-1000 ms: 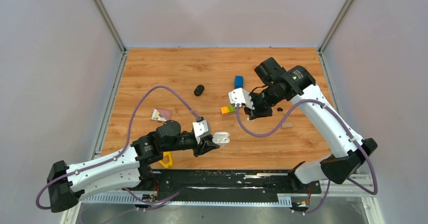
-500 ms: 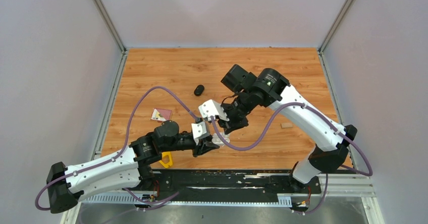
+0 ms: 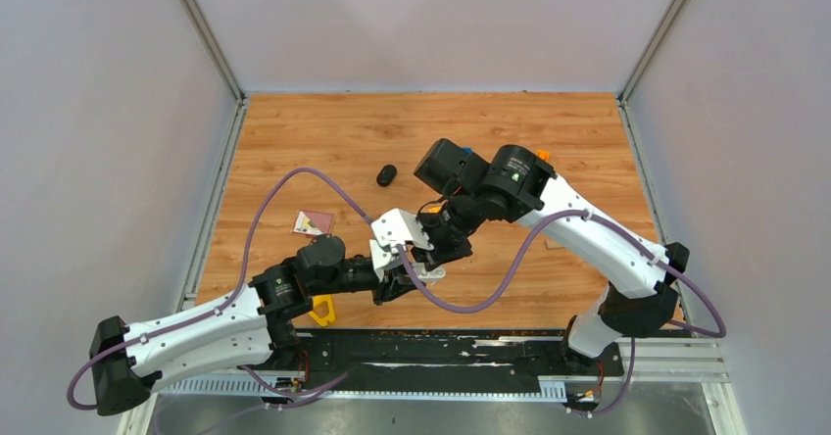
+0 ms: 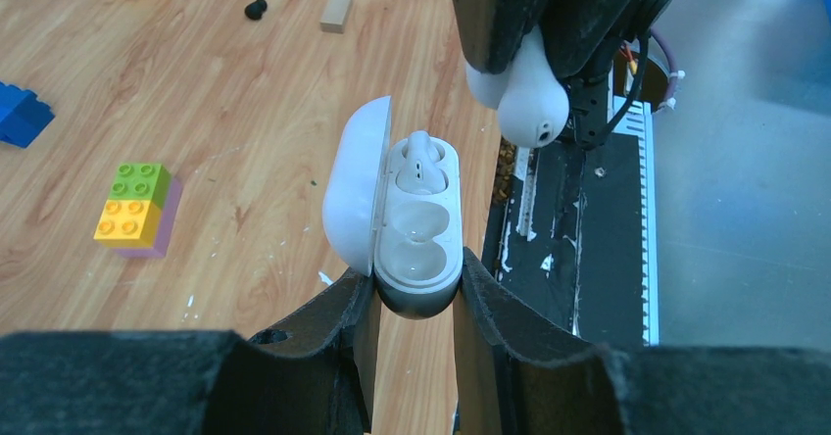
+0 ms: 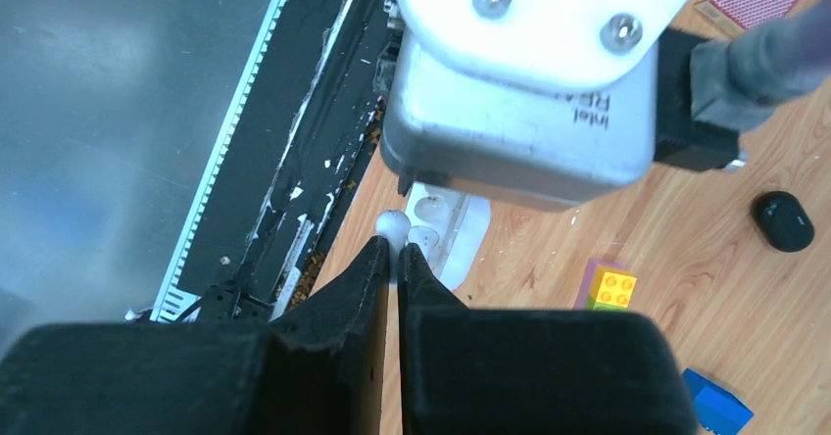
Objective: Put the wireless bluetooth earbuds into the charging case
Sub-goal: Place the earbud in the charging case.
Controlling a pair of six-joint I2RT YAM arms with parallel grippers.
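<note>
My left gripper [image 4: 412, 280] is shut on the base of the white charging case [image 4: 416, 229], held open with its lid [image 4: 351, 188] to the left. One white earbud [image 4: 421, 159] sits in the far socket; the near socket [image 4: 416, 254] is empty. My right gripper [image 5: 395, 254] is shut on a second white earbud [image 5: 392, 225], held just above and right of the case [image 4: 529, 102]. A black earbud [image 4: 256, 8] lies on the table. In the top view both grippers meet near the table's front middle [image 3: 421, 264].
A black oval case [image 3: 387, 174] lies mid-table. A green, yellow and purple brick stack [image 4: 135, 210] and a blue brick [image 4: 20, 117] lie beyond the case, with a tan block [image 4: 336, 12]. A red card [image 3: 314, 222] and a yellow piece [image 3: 321, 310] lie to the left.
My right arm has swung left and toward the front edge, from beside the bricks to just over the open case. My left gripper has held the case almost still.
</note>
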